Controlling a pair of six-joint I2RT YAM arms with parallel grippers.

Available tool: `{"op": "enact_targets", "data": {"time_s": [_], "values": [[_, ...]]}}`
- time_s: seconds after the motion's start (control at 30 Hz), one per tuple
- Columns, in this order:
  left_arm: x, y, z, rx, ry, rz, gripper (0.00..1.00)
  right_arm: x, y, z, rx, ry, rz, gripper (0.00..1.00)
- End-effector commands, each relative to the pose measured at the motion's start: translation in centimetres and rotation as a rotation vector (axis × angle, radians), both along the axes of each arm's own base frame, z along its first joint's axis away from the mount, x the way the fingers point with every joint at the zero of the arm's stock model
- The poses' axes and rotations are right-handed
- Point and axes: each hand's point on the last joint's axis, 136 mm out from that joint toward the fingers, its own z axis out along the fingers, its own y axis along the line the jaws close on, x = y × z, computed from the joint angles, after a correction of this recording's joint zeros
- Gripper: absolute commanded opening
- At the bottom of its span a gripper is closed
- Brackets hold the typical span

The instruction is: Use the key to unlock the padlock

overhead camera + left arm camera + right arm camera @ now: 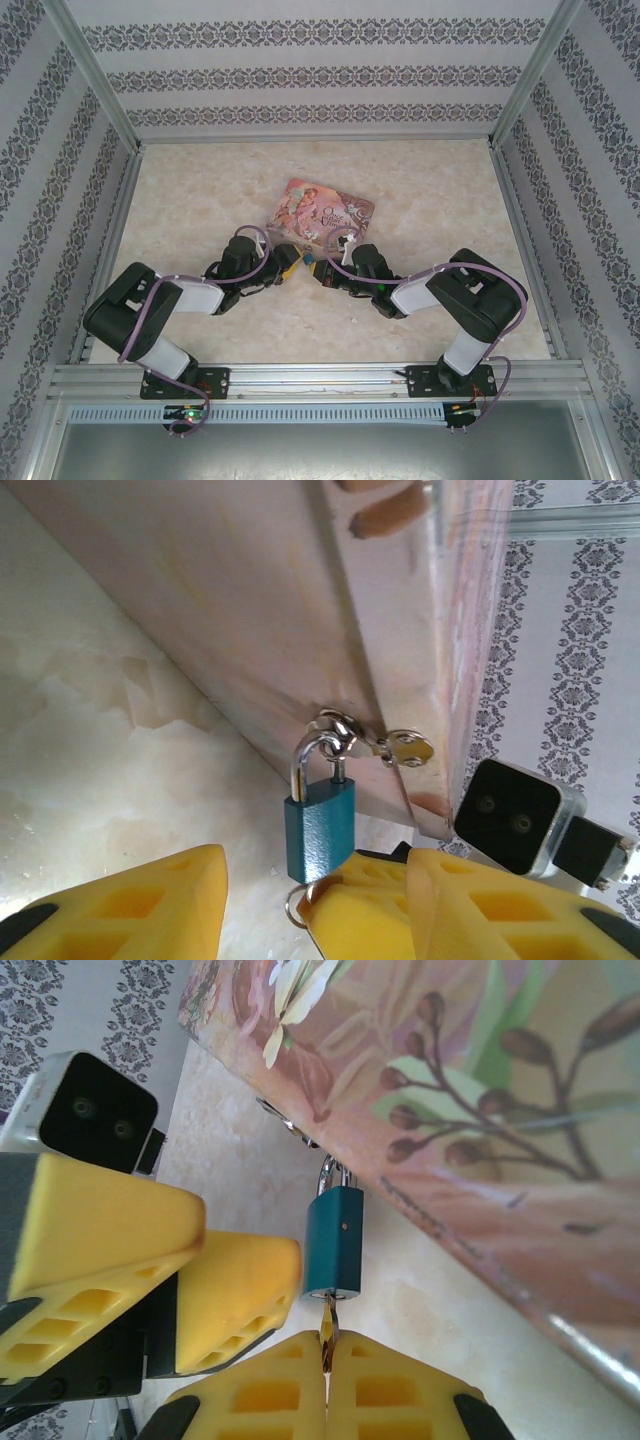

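Bright, even, soft light — only faint shadows beside the pink tin point(322, 212). Under its edge the padlock point(320, 825) shackle glints — wrist views slightly soft.

Lab test cell, aluminium frame point(95, 85), wallpapered panels point(300, 75), marble-look tabletop point(430, 190)

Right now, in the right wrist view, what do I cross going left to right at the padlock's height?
left gripper → padlock → pink tin box
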Motion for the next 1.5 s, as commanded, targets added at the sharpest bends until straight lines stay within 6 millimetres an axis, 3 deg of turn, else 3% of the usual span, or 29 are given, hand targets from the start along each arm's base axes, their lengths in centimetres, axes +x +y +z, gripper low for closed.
{"op": "enact_targets", "data": {"time_s": [0.0,0.47,0.67,1.03,1.27,1.47], "values": [[0.9,-1.2,2.0,-0.076,-0.06,-0.015,0.49,0.4,0.7,1.6,0.055,-0.016,0.018,0.0],[2.2,-2.9,1.4,-0.189,-0.044,-0.001,0.39,0.5,0.8,1.7,0.059,-0.013,0.018,0.0],[2.2,-3.6,0.4,-0.203,-0.03,0.006,0.32,0.6,0.9,1.9,0.066,-0.013,0.015,0.0],[2.2,-3.7,0.7,-0.191,-0.037,0.002,0.13,0.6,0.1,2.1,0.064,-0.021,-0.017,0.0],[2.3,-3.6,1.9,-0.175,-0.036,0.003,0.08,0.7,-2.1,2.8,0.016,-0.097,-0.074,0.21],[2.3,-3.5,2.3,-0.179,0.015,0.028,0.06,-0.7,-4.7,4.2,-0.16,-0.261,-0.058,0.34]]}}
